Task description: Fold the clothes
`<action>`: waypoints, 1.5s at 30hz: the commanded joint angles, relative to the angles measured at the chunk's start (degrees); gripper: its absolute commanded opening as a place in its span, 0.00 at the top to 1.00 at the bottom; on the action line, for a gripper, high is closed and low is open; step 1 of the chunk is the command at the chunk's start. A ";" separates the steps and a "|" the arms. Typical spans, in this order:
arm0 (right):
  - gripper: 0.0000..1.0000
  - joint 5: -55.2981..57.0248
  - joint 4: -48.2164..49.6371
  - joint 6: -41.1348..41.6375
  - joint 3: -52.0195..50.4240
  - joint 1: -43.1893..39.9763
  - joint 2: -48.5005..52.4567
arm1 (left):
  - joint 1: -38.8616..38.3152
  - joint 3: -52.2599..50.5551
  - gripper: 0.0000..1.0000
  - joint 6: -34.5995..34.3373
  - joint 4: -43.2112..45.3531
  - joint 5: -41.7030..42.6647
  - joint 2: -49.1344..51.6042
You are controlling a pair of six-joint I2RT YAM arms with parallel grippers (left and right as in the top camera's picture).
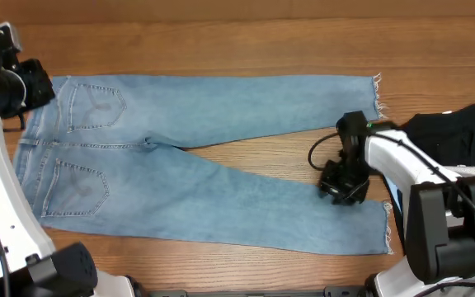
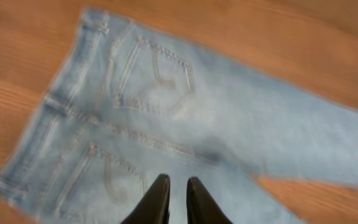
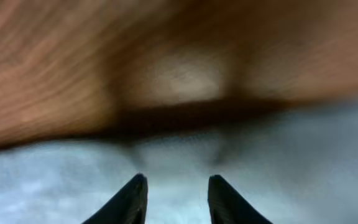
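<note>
Heavy blur smears the right wrist view: beyond the right gripper (image 3: 176, 178)'s jaws, the jeans (image 3: 278, 155) and table (image 3: 55, 68) dissolve into soft bands, and a pale patch (image 3: 185, 81) farther ahead is unreadable. Ahead of the left gripper (image 2: 176, 179)'s jaws the stitching is fuzzy, and the legs run off the right edge. Overhead, the right gripper's fingertips are visible at the bottom of its body.

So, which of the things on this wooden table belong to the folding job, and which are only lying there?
For the job:
- the light-blue denim jeans with frayed ankle hems, spread out flat

Just lying about:
- the black garment, bunched at the far right of the overhead view
</note>
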 commanded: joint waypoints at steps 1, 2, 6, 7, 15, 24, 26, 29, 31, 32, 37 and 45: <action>0.75 -4.81 11.58 3.69 -6.82 -0.02 -0.35 | -0.33 -0.92 0.85 0.87 -2.58 -2.58 0.98; 0.77 -4.79 15.19 5.64 -8.79 0.02 -0.35 | -0.33 -2.54 0.85 0.79 -2.27 -6.01 0.98; 0.78 -5.25 21.94 6.71 -11.41 0.39 -0.37 | 0.66 -10.21 0.86 -1.49 0.61 -10.51 1.03; 0.75 -5.20 22.38 5.44 -11.15 0.37 -0.42 | 0.83 -11.67 0.86 -1.51 1.29 -10.91 1.03; 0.60 0.42 6.08 1.03 -2.86 -2.43 -5.20 | 10.12 -33.38 0.84 -10.16 14.47 -15.89 1.05; 0.41 -0.26 -6.40 0.31 5.07 -5.09 -16.83 | 34.23 -49.75 0.59 -15.74 30.38 -2.34 3.93; 0.40 -0.24 -7.13 1.40 5.05 -5.09 -16.83 | 34.88 -51.34 0.59 -15.72 33.64 -2.36 6.86; 0.39 -0.55 -7.56 2.43 5.05 -5.09 -16.83 | 34.84 -51.54 0.58 -15.47 38.16 -2.03 12.17; 0.39 -0.57 -8.83 3.28 5.03 -5.09 -16.83 | 34.84 -51.54 0.58 -14.05 41.27 -0.81 14.75; 0.38 -0.55 -9.09 3.28 5.03 -5.09 -16.83 | 34.80 -51.54 0.57 -13.09 42.75 0.48 15.63; 0.35 -0.44 -9.44 5.95 4.52 -5.44 -16.61 | 34.82 -51.52 0.88 -12.02 44.92 3.69 16.74; 0.36 0.59 -10.43 9.33 -6.23 -19.15 -15.87 | 35.04 -50.62 0.96 -12.07 44.96 10.78 15.80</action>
